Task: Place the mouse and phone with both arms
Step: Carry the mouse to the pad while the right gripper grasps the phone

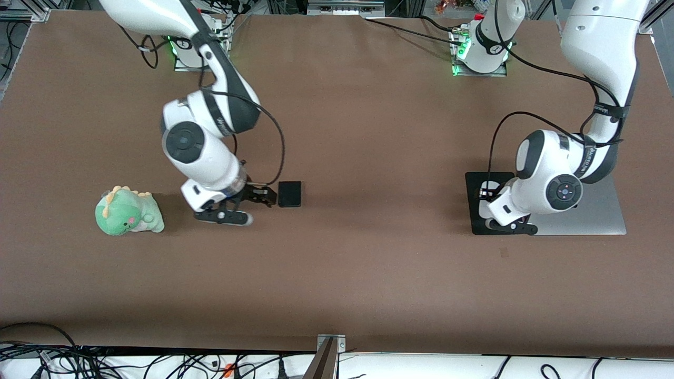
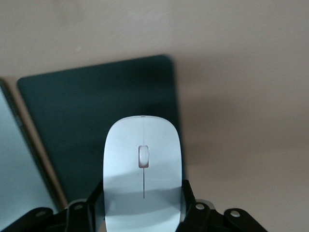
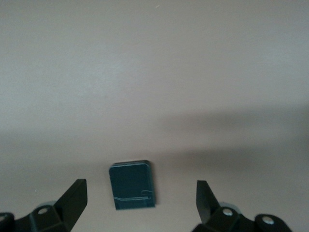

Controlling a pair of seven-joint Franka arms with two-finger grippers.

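Glossy white oval mouse [image 2: 143,174] pinched in left gripper [image 2: 143,212] over flat black mouse pad [image 2: 91,121], unreleased; right gripper [image 3: 141,198] spread beside small black phone [image 3: 132,185], ungrasped.

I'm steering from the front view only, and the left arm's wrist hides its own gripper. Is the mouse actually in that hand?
Observer: Yes. The left wrist view shows the left gripper shut on the mouse, fingers on its two sides.
Operator: What is under it?
Observer: The black mouse pad; the mouse hangs over it, and a silver slab lies beside the pad.
Operator: And the right hand, is it lined up on the phone?
Observer: The right wrist view shows the right gripper open, with the phone lying on the table between its two fingers, not gripped.
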